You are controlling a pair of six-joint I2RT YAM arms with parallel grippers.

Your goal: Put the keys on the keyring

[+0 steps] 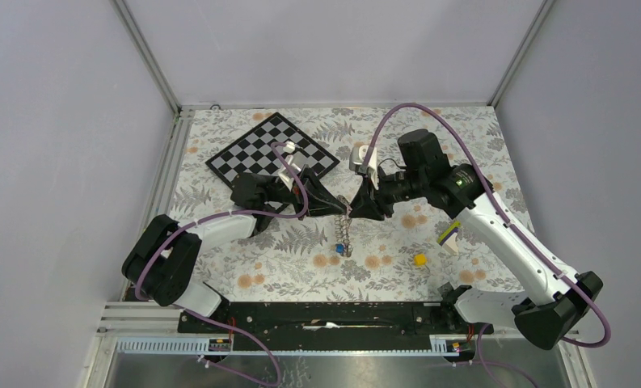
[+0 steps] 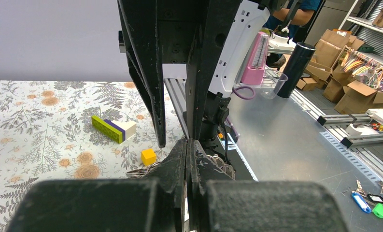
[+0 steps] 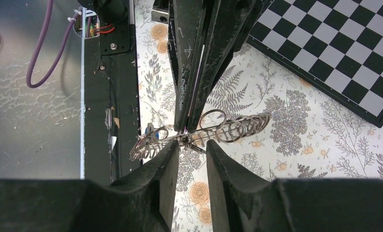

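Observation:
The keyring [image 1: 347, 229] is a grey-silver coiled loop hanging above the table's middle, stretched toward the near edge. My left gripper [image 1: 343, 208] is shut on its upper part; in the left wrist view the closed jaws [image 2: 187, 143] pinch the coil [image 2: 142, 170]. My right gripper [image 1: 359, 209] faces it, open. In the right wrist view its fingers [image 3: 166, 162] stand apart just below the keyring [image 3: 237, 128], beside the left gripper's pinch. The blue key [image 1: 339, 249] hangs at the loop's lower end and also shows in the right wrist view [image 3: 148, 131]. I cannot make out the black key.
A black-and-white chessboard [image 1: 262, 153] lies at the back left. A small yellow cube [image 1: 419, 259] and a purple-and-lime stick [image 1: 449, 236] lie on the floral cloth to the right, below my right arm. A black rail [image 1: 333, 317] runs along the near edge.

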